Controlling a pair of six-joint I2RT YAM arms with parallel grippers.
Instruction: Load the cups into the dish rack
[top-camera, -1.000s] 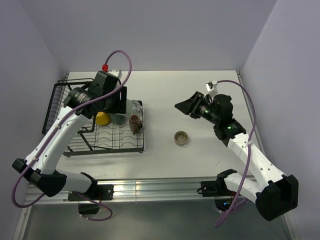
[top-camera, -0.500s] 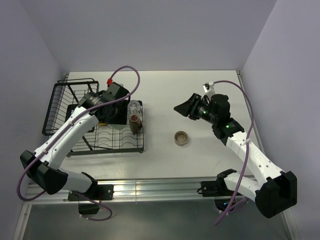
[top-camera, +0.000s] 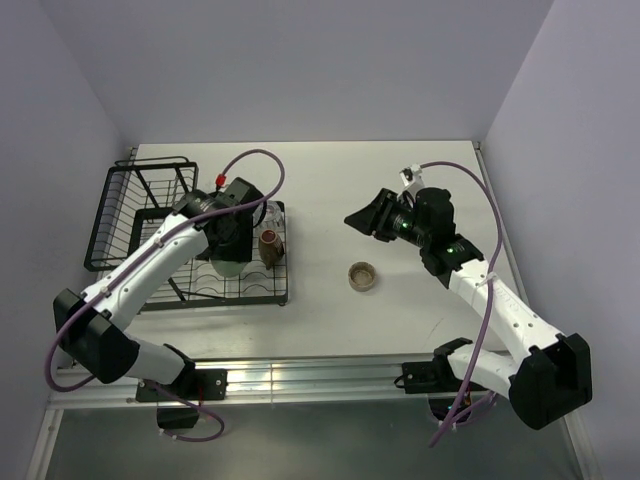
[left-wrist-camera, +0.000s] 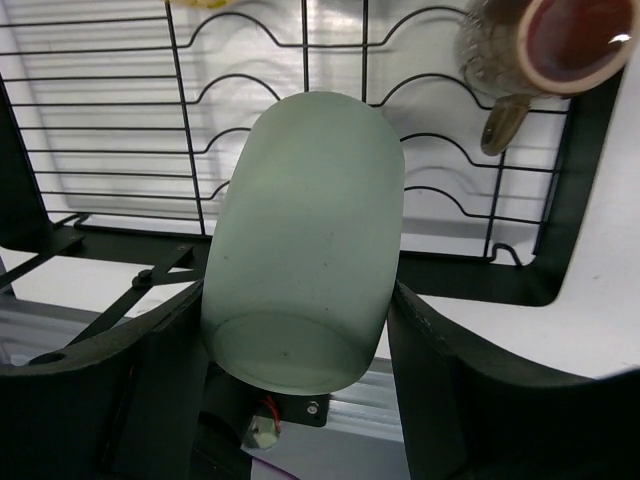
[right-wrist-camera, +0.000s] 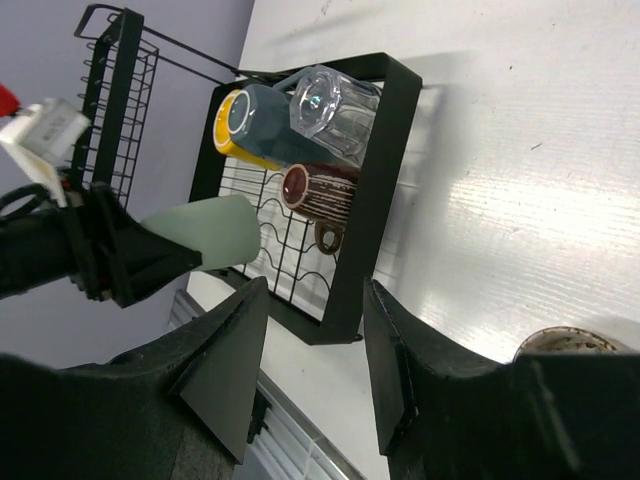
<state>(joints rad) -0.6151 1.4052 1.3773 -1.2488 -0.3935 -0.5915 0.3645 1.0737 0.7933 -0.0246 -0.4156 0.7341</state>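
No writing, brand, number or sign can be read in any of the views. The pale green tumbler (left-wrist-camera: 305, 240) in the middle of the left wrist view has a plain, unmarked wall. The small white block (right-wrist-camera: 45, 135) at the left edge of the right wrist view shows no legible marking either.

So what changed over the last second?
The left gripper, shut on the pale green frosted tumbler, carried it toward the near side of the black wire dish rack. The right gripper edged slightly left, open and empty. The tan round cup on the table stayed put.
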